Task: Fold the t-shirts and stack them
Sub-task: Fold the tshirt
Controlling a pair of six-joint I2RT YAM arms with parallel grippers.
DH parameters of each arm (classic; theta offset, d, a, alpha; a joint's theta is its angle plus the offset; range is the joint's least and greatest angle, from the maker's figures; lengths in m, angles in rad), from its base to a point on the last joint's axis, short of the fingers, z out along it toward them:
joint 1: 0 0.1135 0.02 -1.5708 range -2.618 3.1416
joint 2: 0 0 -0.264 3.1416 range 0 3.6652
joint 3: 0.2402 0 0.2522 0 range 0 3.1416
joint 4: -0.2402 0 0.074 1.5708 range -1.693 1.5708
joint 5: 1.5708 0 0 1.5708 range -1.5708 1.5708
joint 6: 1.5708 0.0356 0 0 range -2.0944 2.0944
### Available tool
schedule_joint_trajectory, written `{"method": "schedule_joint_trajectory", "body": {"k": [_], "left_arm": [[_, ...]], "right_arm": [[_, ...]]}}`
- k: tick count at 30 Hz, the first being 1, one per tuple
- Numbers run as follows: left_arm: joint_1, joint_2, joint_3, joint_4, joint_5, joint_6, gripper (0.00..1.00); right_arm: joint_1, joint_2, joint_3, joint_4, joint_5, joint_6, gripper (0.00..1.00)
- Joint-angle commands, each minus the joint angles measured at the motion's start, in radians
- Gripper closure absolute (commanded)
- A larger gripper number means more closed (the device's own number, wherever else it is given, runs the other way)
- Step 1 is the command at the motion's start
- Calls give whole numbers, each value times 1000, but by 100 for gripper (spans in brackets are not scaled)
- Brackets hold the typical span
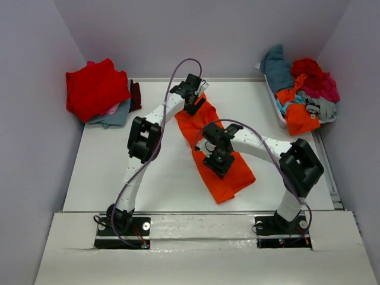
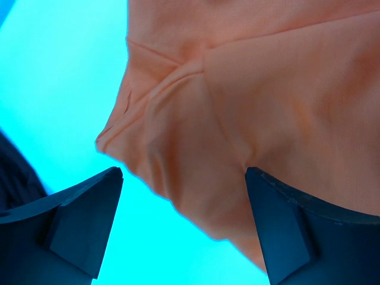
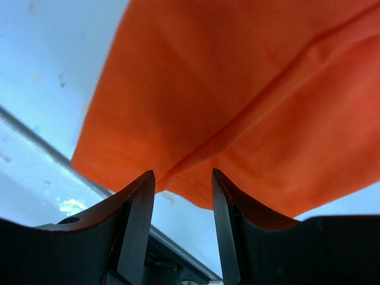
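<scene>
A bright orange t-shirt (image 1: 234, 175) lies as a long, partly folded strip on the white table (image 1: 119, 172), running from back centre to front right. My left gripper (image 1: 193, 107) hovers over its far end. In the left wrist view it (image 2: 184, 173) is wide open, with wrinkled orange cloth (image 2: 267, 89) between and beyond the fingers. My right gripper (image 1: 218, 163) is over the shirt's middle. In the right wrist view it (image 3: 182, 174) is open, with a folded edge of the orange cloth (image 3: 237, 89) just past the tips. A folded red shirt (image 1: 95, 89) tops a stack at the back left.
Under the red shirt lie teal-grey (image 1: 113, 116) and magenta cloth, with a dark maroon piece (image 1: 135, 95) beside them. A white bin (image 1: 275, 110) at the back right holds several crumpled shirts: teal, red (image 1: 309, 68), magenta, grey and orange. Purple walls close in the sides and back.
</scene>
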Motion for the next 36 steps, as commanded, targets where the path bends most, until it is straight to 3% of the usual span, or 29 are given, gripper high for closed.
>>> {"method": "schedule_joint_trajectory", "body": {"k": [1, 9, 13, 18, 25, 36], "left_arm": [[1, -219, -42, 44, 0, -17, 2], [1, -342, -128, -28, 101, -37, 2], [-8, -331, -186, -123, 202, -52, 4], [-8, -305, -261, -152, 233, -44, 6], [-8, -219, -205, -195, 322, -40, 7], [-8, -127, -143, -218, 299, -31, 7]], "right_arm": [[-62, 2, 12, 114, 110, 64, 51], [-162, 60, 37, 138, 135, 30, 50], [-182, 76, 25, 150, 156, 4, 51], [-182, 87, 28, 145, 150, -2, 51], [-191, 82, 20, 138, 155, -1, 51], [-191, 65, 0, 119, 155, -2, 51]]}}
